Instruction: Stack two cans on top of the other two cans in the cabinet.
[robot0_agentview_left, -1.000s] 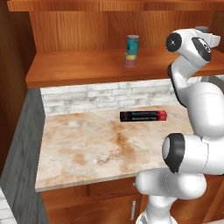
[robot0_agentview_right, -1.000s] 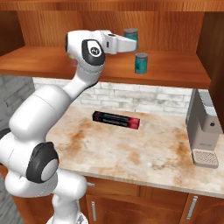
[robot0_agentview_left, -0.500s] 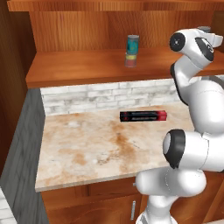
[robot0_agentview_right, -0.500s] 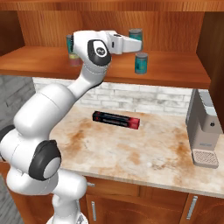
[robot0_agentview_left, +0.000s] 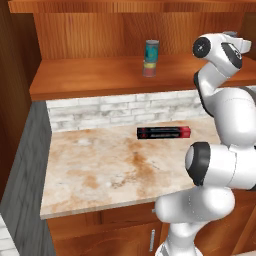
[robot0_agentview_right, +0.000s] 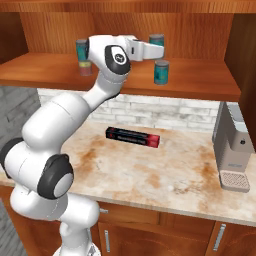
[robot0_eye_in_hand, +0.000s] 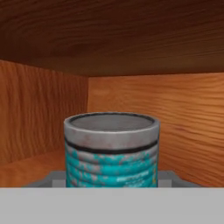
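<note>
Carrying a teal can (robot0_agentview_right: 156, 41) high inside the cabinet (robot0_agentview_right: 200, 30), the gripper (robot0_agentview_right: 152, 47) is seen reaching in from the left in the right base view, with the can held up off the shelf. In the hand view the same can (robot0_eye_in_hand: 112, 151) sits right between the fingers, its silver rim and worn teal label close to the lens, so the jaws are judged to be spread wide around it, gripping its full width.

One stack is already made: a teal can (robot0_agentview_left: 151, 49) is set on top of the yellow-and-red can (robot0_agentview_left: 149, 68) on the shelf plank, and the pair is picked out again at the left of the right base view, partly behind the arm's upper link. That half of the job is counted as done.

The second half is under way. Another teal can (robot0_agentview_right: 161, 72) stands alone on the shelf just below and slightly right of the carried one, and it is taken to be the base for the second stack. What is left, by this reading: the held can is to be lined up over it, lowered until the rims meet, and released.

A long black-and-red box (robot0_agentview_right: 132, 137) lies on the marble counter (robot0_agentview_right: 175, 175) below, and a coffee machine (robot0_agentview_right: 231, 145) stands at the far right, neither involved.
</note>
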